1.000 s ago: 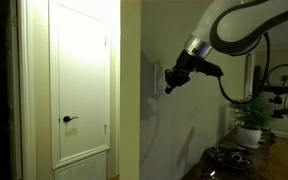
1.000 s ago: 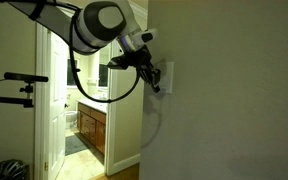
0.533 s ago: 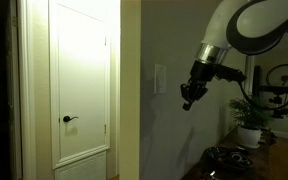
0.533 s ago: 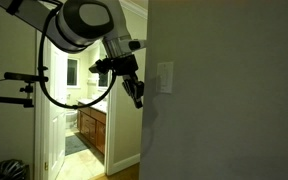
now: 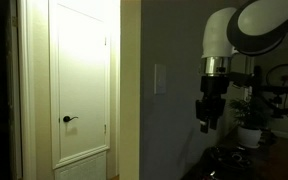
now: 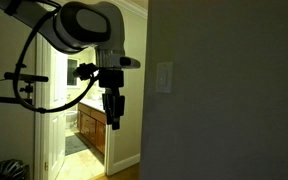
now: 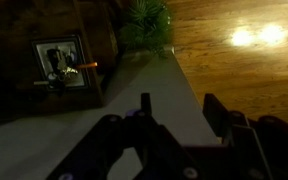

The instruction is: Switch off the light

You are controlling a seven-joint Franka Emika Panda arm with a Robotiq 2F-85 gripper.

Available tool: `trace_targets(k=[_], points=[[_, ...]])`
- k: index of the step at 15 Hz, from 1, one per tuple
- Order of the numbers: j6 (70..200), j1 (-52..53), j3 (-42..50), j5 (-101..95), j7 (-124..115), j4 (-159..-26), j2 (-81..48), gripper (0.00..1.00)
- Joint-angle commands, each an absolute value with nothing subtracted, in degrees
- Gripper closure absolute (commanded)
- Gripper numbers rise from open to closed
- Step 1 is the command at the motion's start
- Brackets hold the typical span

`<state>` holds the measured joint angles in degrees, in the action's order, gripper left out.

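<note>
The light's switch is a small white upright plate on the dim wall, seen in both exterior views. No lamp is in view. My gripper hangs pointing down, well away from the plate and lower than it, in open air. In the wrist view the gripper shows two dark fingers standing apart with nothing between them, so it is open. The switch does not appear in the wrist view.
A white door with a black lever handle stands beside the wall corner. A potted plant sits on a low surface below the arm. A lit doorway with a wooden cabinet lies behind the arm.
The gripper has left the switch plate, swung away from the wall and dropped to point downward. Its jaws have gone from shut to open.
</note>
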<state>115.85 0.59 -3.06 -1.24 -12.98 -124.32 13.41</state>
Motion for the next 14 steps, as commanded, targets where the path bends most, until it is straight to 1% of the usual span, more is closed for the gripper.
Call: trace_targets(k=[1,2,3,4,6,14], points=[[111.77,0.56,-3.15,-1.04,-13.58,-128.13,15.85,0.12],[110.79,0.45,-3.14,-1.01,-14.19,-128.76,16.03,0.06],[112.58,0.55,-3.08,-1.23,-13.06,-125.97,13.43,0.24],[112.04,0.54,-3.08,-1.24,-13.1,-126.51,13.43,0.16],[111.83,0.53,-3.08,-1.24,-13.13,-126.95,13.46,0.06],[111.8,0.53,-3.08,-1.23,-13.16,-127.06,13.58,0.06]])
